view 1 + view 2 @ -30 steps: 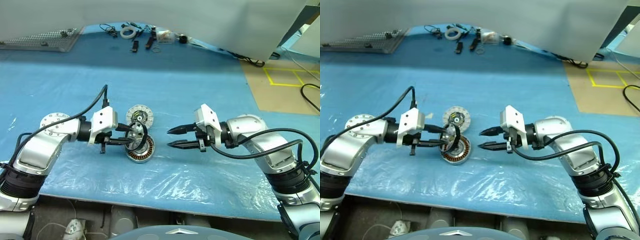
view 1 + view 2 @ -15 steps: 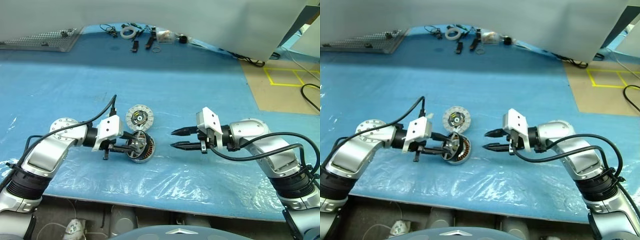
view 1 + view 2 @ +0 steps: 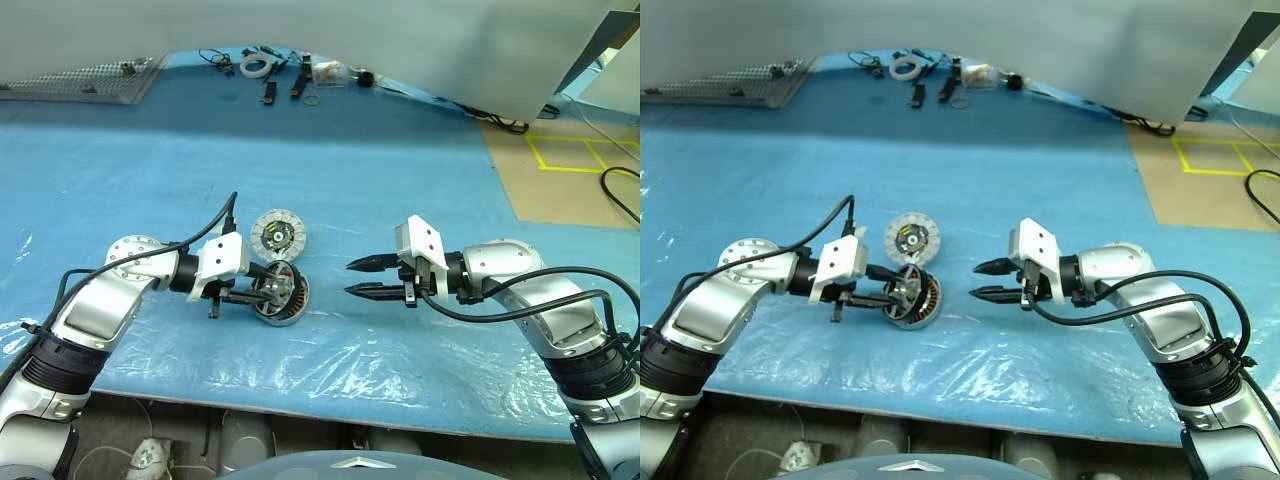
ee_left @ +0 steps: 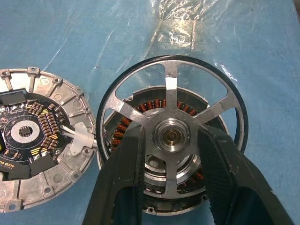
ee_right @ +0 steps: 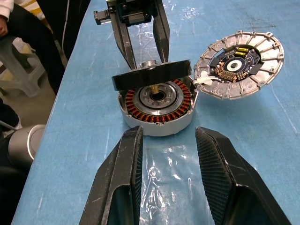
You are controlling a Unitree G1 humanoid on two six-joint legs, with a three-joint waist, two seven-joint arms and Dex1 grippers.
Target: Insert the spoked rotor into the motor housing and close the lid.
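Head views: my left fingers [image 3: 262, 293] are clamped on the hub of the spoked rotor [image 3: 272, 294], holding it tilted over the motor housing [image 3: 288, 300], which sits on the blue tabletop [image 3: 400, 190]. The rotor's lower edge is at the housing, the upper edge lifted; not seated. The lid [image 3: 278, 234] lies flat just behind the housing, segmented face up, touching or nearly touching it. My right fingers [image 3: 359, 278] are spread apart and empty, pointing at the housing from the other side, near but apart from it. Loose cables and small parts [image 3: 290, 72] sit at the far edge, well away.

Left wrist view: both fingers [image 4: 123, 174] flank the rotor's silver hub [image 4: 172, 137]. Black rim, six silver spokes, copper windings of the housing [image 4: 140, 112] visible through the gaps. The lid [image 4: 44, 154] is beside it, circuit side up.

Right wrist view: my own fingers [image 5: 125, 180] stand wide with nothing between. Ahead, the housing [image 5: 157, 110] rests on the tabletop with the rotor [image 5: 152, 76] propped at an angle on its far rim, my left fingers [image 5: 140, 40] above it. The lid [image 5: 240, 63] lies against the housing's side. A person's legs [image 5: 28, 42] are beside the tabletop edge.
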